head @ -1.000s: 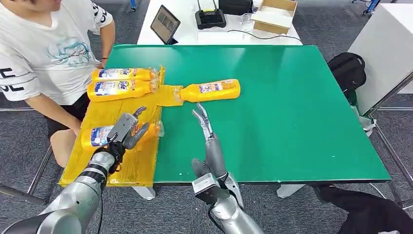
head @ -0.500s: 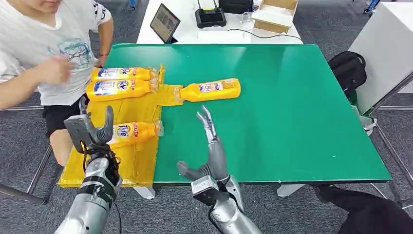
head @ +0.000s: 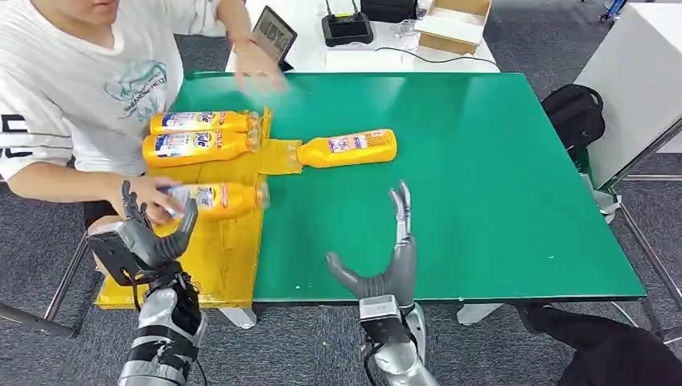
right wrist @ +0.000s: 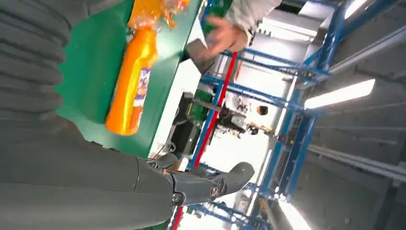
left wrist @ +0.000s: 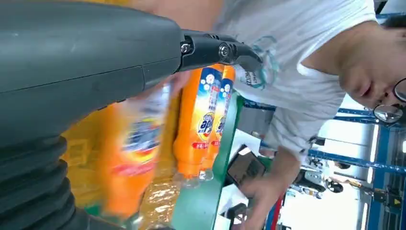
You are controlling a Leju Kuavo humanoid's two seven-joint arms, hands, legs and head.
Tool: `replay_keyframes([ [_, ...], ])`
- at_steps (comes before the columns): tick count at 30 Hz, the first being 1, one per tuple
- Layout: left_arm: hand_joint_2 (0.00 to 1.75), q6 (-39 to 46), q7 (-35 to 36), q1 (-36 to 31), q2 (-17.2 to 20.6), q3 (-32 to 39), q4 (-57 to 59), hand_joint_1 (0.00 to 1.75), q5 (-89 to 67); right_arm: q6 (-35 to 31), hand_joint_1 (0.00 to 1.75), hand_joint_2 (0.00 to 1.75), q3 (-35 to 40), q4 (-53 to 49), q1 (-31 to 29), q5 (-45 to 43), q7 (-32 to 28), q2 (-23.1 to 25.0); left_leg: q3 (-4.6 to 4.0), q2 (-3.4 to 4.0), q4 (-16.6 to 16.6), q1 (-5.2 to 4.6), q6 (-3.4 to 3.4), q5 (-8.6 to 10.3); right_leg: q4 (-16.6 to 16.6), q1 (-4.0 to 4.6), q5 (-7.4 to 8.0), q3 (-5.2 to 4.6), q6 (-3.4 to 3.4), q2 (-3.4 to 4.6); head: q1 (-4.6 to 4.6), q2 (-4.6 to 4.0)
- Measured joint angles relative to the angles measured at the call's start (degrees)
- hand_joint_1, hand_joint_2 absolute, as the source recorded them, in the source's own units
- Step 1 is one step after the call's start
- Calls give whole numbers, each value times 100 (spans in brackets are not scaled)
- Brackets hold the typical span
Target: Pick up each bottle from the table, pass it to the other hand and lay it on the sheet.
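1. There are four orange bottles. Three lie on the yellow sheet (head: 217, 265) and one lies on the green table (head: 482, 201).
2. The top bottle (head: 205, 121) and the second bottle (head: 201, 146) lie side by side at the far end of the sheet, touching each other. Their caps point toward the middle of the table.
3. The third bottle (head: 217, 197) lies on the sheet nearer the robot. A person's hand (head: 153, 195) holds its bottom end. This bottle looks blurry.
4. The fourth bottle (head: 350, 148) lies on its side on the green table, just past the sheet. Its cap end touches a yellow flap of the sheet.
5. There are two robot hands. The left hand (head: 149, 237) is up over the near edge of the sheet, close to the person's hand. Its fingers are spread apart and it holds nothing.
6. The right hand (head: 386, 257) is over the near edge of the table, well apart from the fourth bottle. Its fingers point straight up, its thumb sticks out to the side, and it holds nothing.
7. There is one person (head: 88, 88) in a white shirt beside the table, next to the sheet. The person's other hand (head: 256, 68) is up over the far corner of the table and looks blurry.
8. Past the green table there is one white table (head: 306, 52). On it are one tablet (head: 271, 39), one black box with two thin sticks (head: 347, 28) and one flat cardboard box (head: 454, 24).
9. One black bag (head: 575, 117) sits on the floor at the right of the table.
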Motion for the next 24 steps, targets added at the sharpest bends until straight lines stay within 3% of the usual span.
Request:
replay_keyframes([
  [24, 175, -83, 0, 369, -90, -269, -269, 0, -20, 269, 0, 175, -293, -7, 156, 94, 26, -7, -3, -1, 0, 0, 0, -1, -1, 0, 0, -1, 0, 0, -2, 0],
])
